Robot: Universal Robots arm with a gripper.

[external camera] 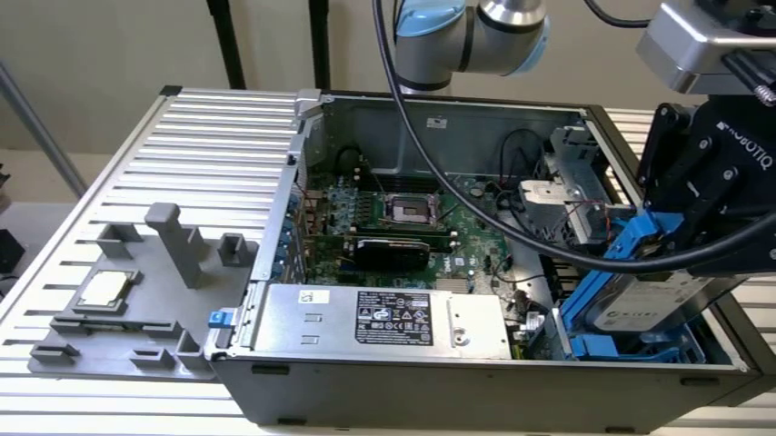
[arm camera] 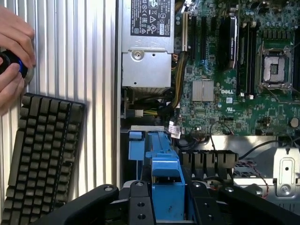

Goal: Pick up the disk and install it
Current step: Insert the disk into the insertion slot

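The silver-grey hard drive in its bright blue plastic carrier, the disk (external camera: 649, 300), sits at about four o'clock in the exterior view. It is tilted on edge inside the corner of the open grey metal computer case (external camera: 485, 386), with its lower end among the blue plastic bay rails (external camera: 606, 347). Whether it is seated there I cannot tell. The black gripper (external camera: 651, 241) is clamped on the carrier's upper end, and in the wrist view the blue frame (arm camera: 166, 187) is pinched between the gripper (arm camera: 165, 208) fingers.

At nine o'clock from the disk lies the green motherboard (external camera: 401, 227). At eight o'clock is the grey power-supply box with a black label (external camera: 388, 318). The case rests on a ribbed aluminium table (external camera: 218, 127). At the exterior view's eight o'clock a grey plastic fixture tray (external camera: 170, 350) carries a square silver chip (external camera: 104, 289).

Behind the table are a beige wall and black uprights (external camera: 224, 41). In the wrist view a black keyboard (arm camera: 42, 154) lies on the ribbed surface, and a person's hand (arm camera: 14, 51) is near it.
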